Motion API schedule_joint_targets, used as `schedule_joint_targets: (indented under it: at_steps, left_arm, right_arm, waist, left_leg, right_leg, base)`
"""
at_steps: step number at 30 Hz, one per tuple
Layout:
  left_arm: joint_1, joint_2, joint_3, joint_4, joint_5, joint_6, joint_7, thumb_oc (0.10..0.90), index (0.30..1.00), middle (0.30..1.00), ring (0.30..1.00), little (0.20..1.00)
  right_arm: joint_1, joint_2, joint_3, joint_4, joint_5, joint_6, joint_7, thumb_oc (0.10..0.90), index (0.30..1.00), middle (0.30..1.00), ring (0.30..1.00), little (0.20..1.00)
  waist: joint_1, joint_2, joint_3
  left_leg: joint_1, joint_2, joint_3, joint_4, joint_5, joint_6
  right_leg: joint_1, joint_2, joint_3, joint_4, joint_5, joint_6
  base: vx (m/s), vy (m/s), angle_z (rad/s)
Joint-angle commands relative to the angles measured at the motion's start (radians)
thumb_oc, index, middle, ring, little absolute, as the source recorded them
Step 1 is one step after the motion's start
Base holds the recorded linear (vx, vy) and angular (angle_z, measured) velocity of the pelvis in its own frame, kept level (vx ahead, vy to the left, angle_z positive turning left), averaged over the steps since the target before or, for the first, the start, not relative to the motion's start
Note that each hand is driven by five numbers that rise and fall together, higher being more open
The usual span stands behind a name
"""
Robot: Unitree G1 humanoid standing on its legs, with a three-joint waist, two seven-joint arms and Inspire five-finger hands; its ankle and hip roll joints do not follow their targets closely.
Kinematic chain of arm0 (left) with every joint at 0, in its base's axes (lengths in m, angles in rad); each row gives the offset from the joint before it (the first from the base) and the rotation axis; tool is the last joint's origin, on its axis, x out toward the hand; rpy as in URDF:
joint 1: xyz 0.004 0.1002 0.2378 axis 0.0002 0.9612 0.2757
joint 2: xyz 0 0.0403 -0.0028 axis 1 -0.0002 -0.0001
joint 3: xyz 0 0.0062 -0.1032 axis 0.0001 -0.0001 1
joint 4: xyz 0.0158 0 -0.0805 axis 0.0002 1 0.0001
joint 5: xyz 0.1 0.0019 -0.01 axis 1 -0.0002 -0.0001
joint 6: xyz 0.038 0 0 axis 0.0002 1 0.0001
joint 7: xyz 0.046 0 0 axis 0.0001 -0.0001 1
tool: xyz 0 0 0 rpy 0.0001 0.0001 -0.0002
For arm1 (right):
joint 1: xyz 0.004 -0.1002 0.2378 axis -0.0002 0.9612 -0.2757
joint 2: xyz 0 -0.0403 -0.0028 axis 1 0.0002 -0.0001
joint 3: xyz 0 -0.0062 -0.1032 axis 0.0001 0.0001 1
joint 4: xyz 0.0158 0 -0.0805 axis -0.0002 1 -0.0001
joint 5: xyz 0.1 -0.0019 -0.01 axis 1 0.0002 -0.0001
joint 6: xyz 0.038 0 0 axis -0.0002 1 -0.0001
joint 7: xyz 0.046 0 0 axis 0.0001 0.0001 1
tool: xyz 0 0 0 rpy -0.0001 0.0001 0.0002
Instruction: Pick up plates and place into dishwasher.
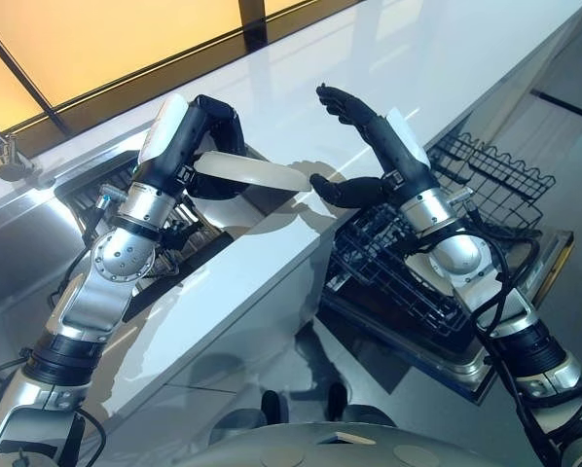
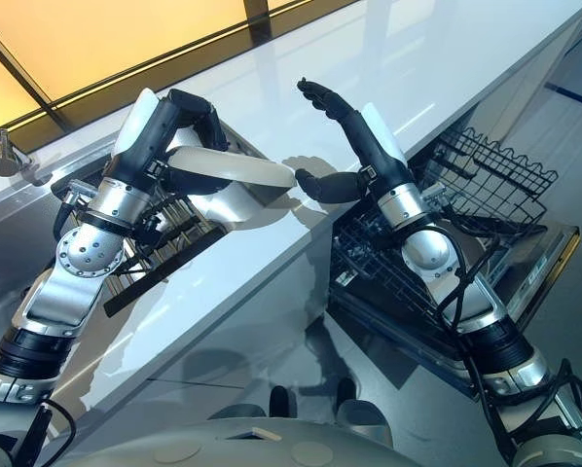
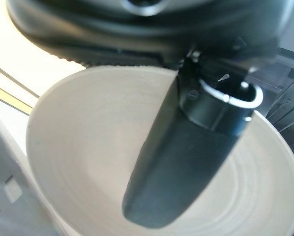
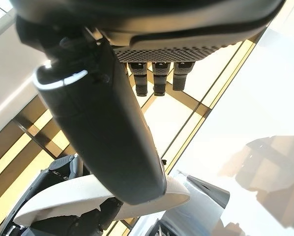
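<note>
Plate held over the table

My left hand point(image 1: 208, 122) grips the plate point(image 1: 252, 173); my right hand point(image 1: 369, 136) is open, its thumb touching the rim.

A white plate point(image 1: 247, 172) is showing plain and unpatterned at the middle of the frame, with faint concentric rings on its cream-white face in the left wrist view. The left hand point(image 1: 208, 122) gripping it is showing black, and the right hand point(image 1: 364, 146), right of centre, is showing black too. The counter point(image 1: 388, 68) across the upper frame is gleaming glossy white. The dishwasher rack point(image 1: 491, 170) at the right is showing as a black wire grid. An amber-yellow panel point(image 1: 96, 39) with dark framing is glowing in the upper left.
</note>
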Motion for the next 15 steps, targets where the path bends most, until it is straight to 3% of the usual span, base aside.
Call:
schedule_joint_targets:
  at_steps: [1,6,15]
  left_arm:
    - [-0.17,0.013,-0.036,-0.038,-0.032,-0.057,0.063,0.1,0.3,0.3,0.3,0.2]
    - [-0.176,0.018,-0.032,-0.032,0.005,-0.058,0.082,0.1,0.3,0.3,0.3,0.2]
    - [-0.139,0.069,0.043,-0.016,0.098,-0.058,0.163,0.1,0.3,0.3,0.3,0.2]
  right_arm:
    - [-0.136,0.035,0.011,-0.052,0.001,-0.081,-0.031,0.8,0.9,0.9,0.9,0.9]
    - [-0.128,0.034,0.016,-0.055,-0.019,-0.056,0.007,0.8,0.9,0.9,0.9,0.9]
    - [-0.083,0.024,-0.025,-0.047,-0.034,-0.013,-0.031,0.8,0.9,0.9,0.9,0.9]
  waist:
    - [-0.009,-0.035,-0.12]
    - [-0.012,-0.036,-0.121]
    - [-0.011,-0.035,-0.126]
  left_leg:
    - [-0.017,-0.035,0.071,0.002,-0.056,-0.02]
    - [-0.019,-0.035,0.071,0.002,-0.054,-0.022]
    - [-0.019,-0.033,0.073,0.002,-0.052,-0.026]
  right_leg:
    - [-0.001,0.001,-0.005,0.06,-0.071,0.087]
    - [-0.002,0.002,-0.003,0.057,-0.068,0.086]
    - [0.004,0.002,-0.004,0.037,-0.056,0.085]
  base:
    - [0.0,0.0,0.0]
    - [0.0,0.0,0.0]
    - [0.0,0.0,0.0]
